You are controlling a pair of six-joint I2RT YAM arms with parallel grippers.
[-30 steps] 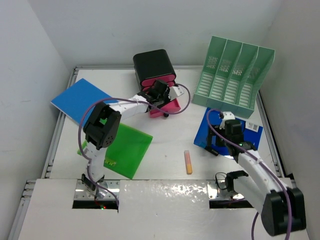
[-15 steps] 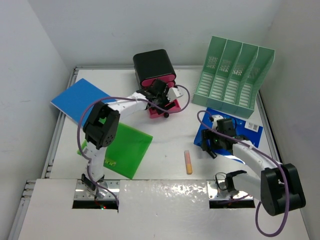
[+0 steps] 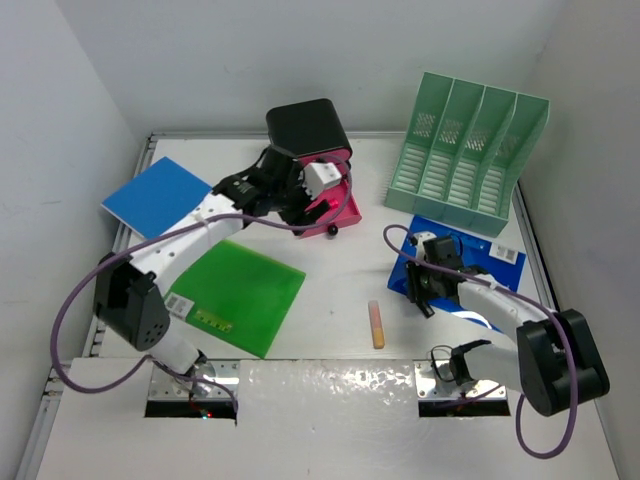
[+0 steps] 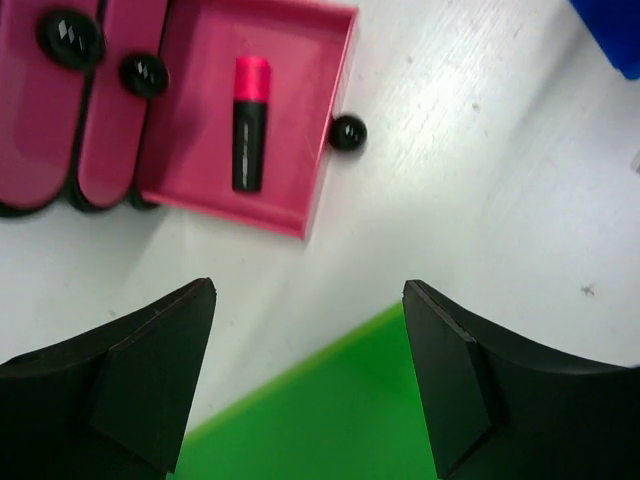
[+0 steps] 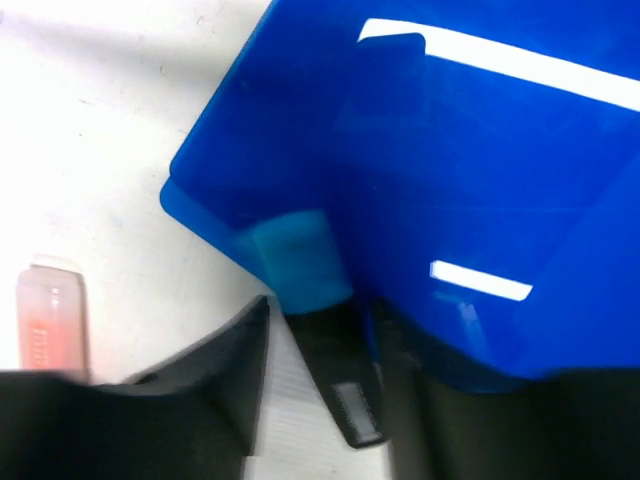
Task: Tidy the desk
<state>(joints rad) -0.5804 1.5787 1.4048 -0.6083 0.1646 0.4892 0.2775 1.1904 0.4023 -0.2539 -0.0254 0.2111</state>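
Note:
On the white desk (image 3: pixel 340 270) a black and pink drawer unit (image 3: pixel 308 135) has its pink drawer (image 4: pixel 250 120) pulled out. A pink and black marker (image 4: pixel 250 125) lies inside it. My left gripper (image 4: pixel 308 295) hovers open and empty just in front of the drawer (image 3: pixel 335 205), over the edge of a green folder (image 4: pixel 340 420). My right gripper (image 5: pixel 330 400) is at the near left corner of a dark blue folder (image 5: pixel 450 170), its fingers on either side of a black marker with a teal cap. The picture is blurred there.
A mint file rack (image 3: pixel 470 150) stands at the back right. A light blue folder (image 3: pixel 160 195) lies at the left edge. An orange eraser-like stick (image 3: pixel 377 323) lies near the front, left of the right gripper (image 3: pixel 418 290). The drawer's black knob (image 4: pixel 347 132) points toward the desk's middle.
The left gripper has opened and drawn back from the drawer while that arm stretched out lower to the left. The right gripper has narrowed at the blue folder's corner.

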